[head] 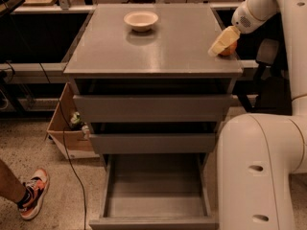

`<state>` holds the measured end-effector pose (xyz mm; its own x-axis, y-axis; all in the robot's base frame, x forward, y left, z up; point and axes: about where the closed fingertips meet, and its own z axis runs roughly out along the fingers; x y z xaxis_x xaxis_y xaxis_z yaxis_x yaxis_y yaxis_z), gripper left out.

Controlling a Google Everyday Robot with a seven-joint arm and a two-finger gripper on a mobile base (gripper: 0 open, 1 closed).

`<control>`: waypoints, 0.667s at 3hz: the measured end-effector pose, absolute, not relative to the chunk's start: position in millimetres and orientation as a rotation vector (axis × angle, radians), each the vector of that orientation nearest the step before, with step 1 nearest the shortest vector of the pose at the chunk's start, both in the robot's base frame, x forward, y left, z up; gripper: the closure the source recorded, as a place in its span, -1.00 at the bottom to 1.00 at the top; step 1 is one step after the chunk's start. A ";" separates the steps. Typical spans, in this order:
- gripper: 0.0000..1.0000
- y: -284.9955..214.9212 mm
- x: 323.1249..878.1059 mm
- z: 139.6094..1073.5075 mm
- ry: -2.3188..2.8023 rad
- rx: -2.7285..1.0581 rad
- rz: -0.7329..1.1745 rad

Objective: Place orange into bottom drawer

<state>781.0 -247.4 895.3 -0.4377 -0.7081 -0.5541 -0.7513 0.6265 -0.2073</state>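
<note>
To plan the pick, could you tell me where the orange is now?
In the camera view, the orange sits on the cabinet top near its front right corner, partly behind the gripper.

A grey cabinet has a dull, metallic grey surface [158, 47] and three plain grey drawer fronts. The bottom drawer [156, 195], pulled out, is the same plain grey inside. A cream bowl [141, 20] sits on the surface. At the surface's right edge, the pale cream-yellow claw [217, 47] partly covers the orange [230, 50], of which a bright orange patch shows. The robot arm [259, 8] above the claw and the robot's rounded body [254, 176] at lower right are glossy white. The floor [43, 171] is beige with dark speckles. A tan cardboard box [62, 138] stands left of the cabinet, and a black cable [70, 164] crosses the floor. At lower left is a shoe [33, 200] in orange, white and black.
</note>
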 end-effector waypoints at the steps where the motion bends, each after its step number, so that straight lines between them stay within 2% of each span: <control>1: -1.00 -249.9 784.6 888.6 2.243 -1.115 0.104; 2: -1.00 -251.7 788.2 880.4 2.246 -1.103 0.114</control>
